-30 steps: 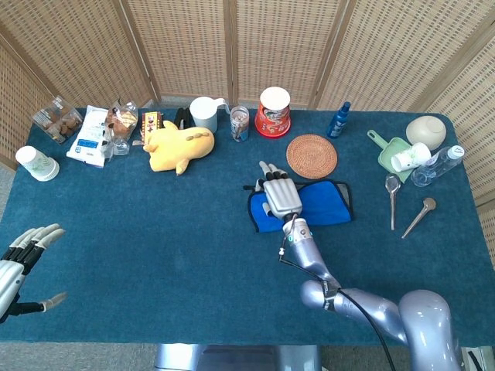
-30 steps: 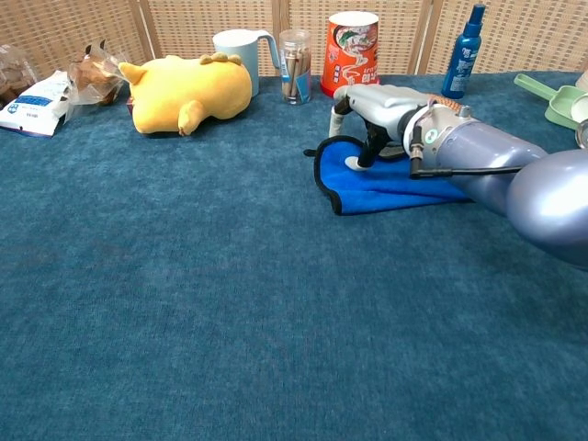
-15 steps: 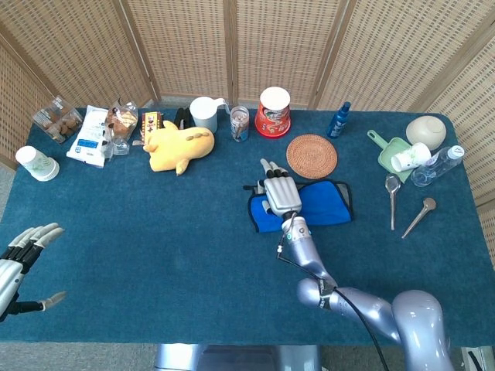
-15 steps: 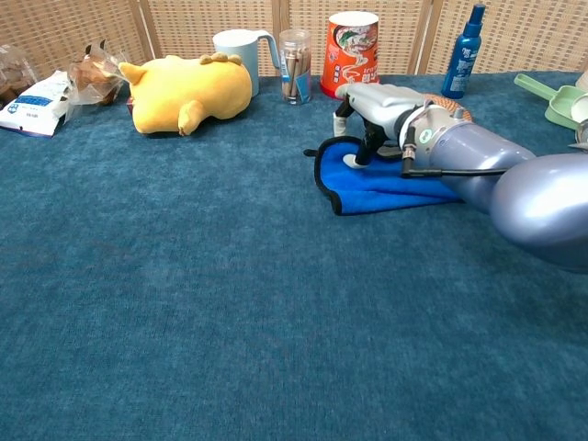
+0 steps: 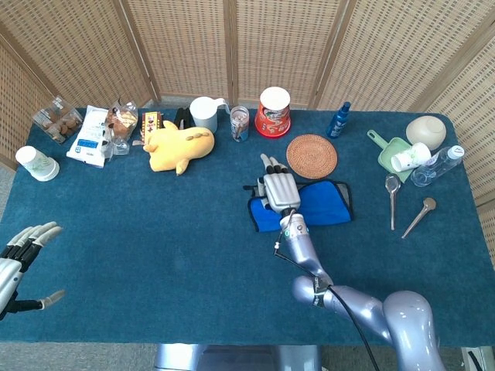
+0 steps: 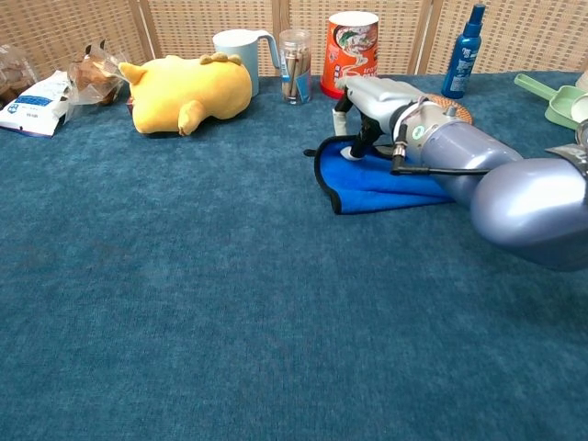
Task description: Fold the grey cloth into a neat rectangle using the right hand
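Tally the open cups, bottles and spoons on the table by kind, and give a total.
Cups: 5 - paper cup, mug, white cup, red cup, clear cup
Bottles: 2 - spray bottle, clear bottle
Spoons: 2 - grey spoon, wooden spoon
Total: 9

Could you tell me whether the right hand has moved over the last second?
Yes, slightly. The right hand has slid along the cloth toward the table's far edge, closer to the red cup.

Right robot hand (image 5: 278,190) palm-down, left robot hand (image 5: 22,255) spread.
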{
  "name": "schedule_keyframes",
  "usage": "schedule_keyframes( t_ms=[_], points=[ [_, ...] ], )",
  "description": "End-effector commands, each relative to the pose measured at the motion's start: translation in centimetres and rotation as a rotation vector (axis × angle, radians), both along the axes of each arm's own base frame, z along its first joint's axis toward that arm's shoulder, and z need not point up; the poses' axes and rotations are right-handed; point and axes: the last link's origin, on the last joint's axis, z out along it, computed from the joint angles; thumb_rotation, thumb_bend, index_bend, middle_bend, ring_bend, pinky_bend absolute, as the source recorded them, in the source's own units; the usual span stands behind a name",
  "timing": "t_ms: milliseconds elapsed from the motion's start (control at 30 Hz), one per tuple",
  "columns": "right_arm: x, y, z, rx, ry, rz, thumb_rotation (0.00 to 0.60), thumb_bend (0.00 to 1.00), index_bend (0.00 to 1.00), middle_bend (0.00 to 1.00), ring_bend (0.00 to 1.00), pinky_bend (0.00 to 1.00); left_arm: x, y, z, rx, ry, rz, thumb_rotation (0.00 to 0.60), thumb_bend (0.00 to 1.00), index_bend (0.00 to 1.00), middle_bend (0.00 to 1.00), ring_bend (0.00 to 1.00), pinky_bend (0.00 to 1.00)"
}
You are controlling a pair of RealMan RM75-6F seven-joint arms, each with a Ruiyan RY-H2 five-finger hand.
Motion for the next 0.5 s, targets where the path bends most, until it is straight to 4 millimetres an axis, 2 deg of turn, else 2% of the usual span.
schedule_keyframes(
  t_ms=[33, 200, 300, 367, 500],
  points=[
    [0.1, -0.24, -0.01, -0.009, 0.003, -0.007, 0.6, 0.38, 0.68, 0.0, 0.0, 0.2, -0.01, 0.0, 0.03, 0.001, 0.0, 0.0, 0.6, 0.24, 0.07, 0.0, 0.0, 0.06],
    [-0.08, -0.71, -0.17, -0.021, 0.017, -0.038, 0.6, 0.39, 0.66, 0.0, 0.0, 0.2, -0.02, -0.03, 0.17, 0.005, -0.003, 0.0, 0.6, 0.24, 0.07, 0.0, 0.0, 0.06],
    [-0.32, -0.75, -0.36, -0.016, 0.028, -0.056, 0.6, 0.37, 0.42, 0.0, 0.0, 0.2, -0.07, -0.04, 0.23, 0.007, -0.004, 0.002, 0.6, 0.24, 0.07, 0.0, 0.0, 0.06],
    [-0.34, -0.82, -0.28, -0.032, 0.041, -0.055, 0.6, 0.3, 0.25, 0.0, 0.0, 0.21, -0.07, -0.06, 0.23, 0.006, -0.005, 0.001, 0.6, 0.24, 0.07, 0.0, 0.0, 0.06],
    [-0.12, -0.79, -0.16, -0.065, 0.034, -0.052, 0.6, 0.16, 0.14, 0.0, 0.0, 0.22, -0.05, -0.09, 0.25, 0.007, -0.005, 0.0, 0.6, 0.24, 0.07, 0.0, 0.0, 0.06]
  ],
)
